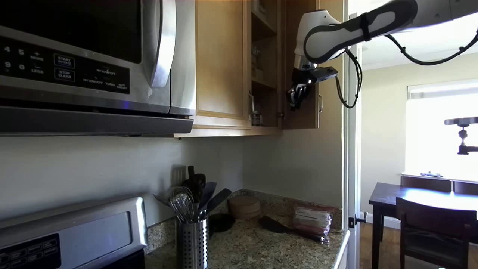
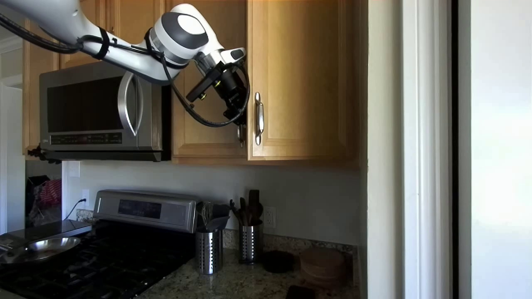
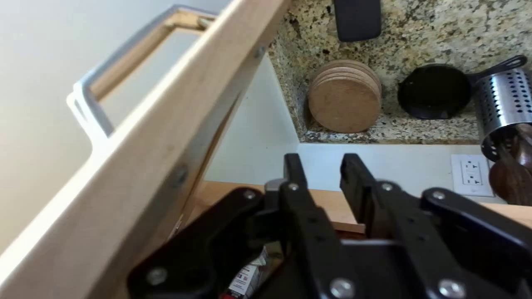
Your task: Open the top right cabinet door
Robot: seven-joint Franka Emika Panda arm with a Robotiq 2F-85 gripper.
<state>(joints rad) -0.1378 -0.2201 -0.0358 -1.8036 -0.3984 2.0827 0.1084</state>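
One open, pale maple cabinet door (image 2: 305,74) with silvery handle (image 2: 259,118)

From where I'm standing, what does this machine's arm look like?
The arm is white with a dark grey joint cap bearing a white oval. Black straps circle the arm and black cables loop off it. The jaws are slim and black, dotted with silver screws.

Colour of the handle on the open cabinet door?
Shiny silver-grey; the handle of the open door shows best in an exterior view.
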